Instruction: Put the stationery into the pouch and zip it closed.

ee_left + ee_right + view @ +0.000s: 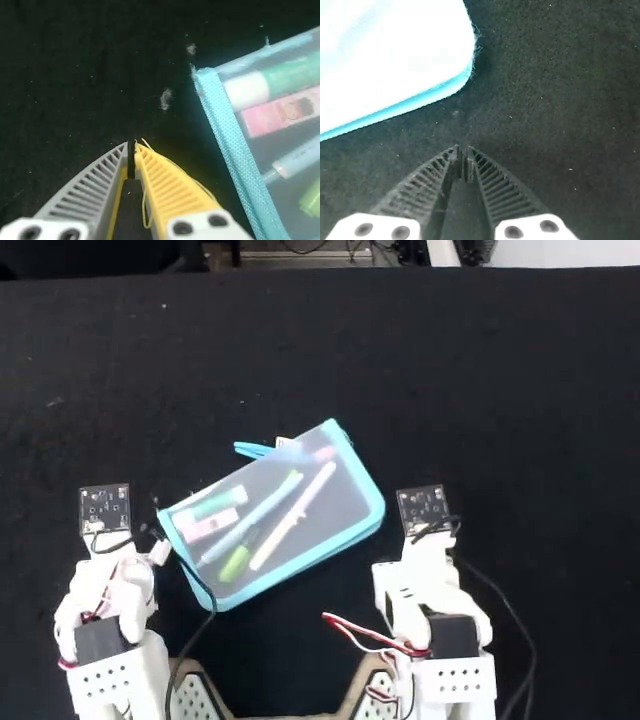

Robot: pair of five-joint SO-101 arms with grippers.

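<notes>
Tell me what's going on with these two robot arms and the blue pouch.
Neither arm is handling anything. The pouch lies on the table between them, with pens and markers already inside, visible through its clear face. The left gripper and right gripper are shut and empty. I cannot tell whether the zip is closed.

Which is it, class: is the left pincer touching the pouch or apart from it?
Apart. The left wrist view shows black table between the left pincer and the pouch, at its teal edge.
</notes>
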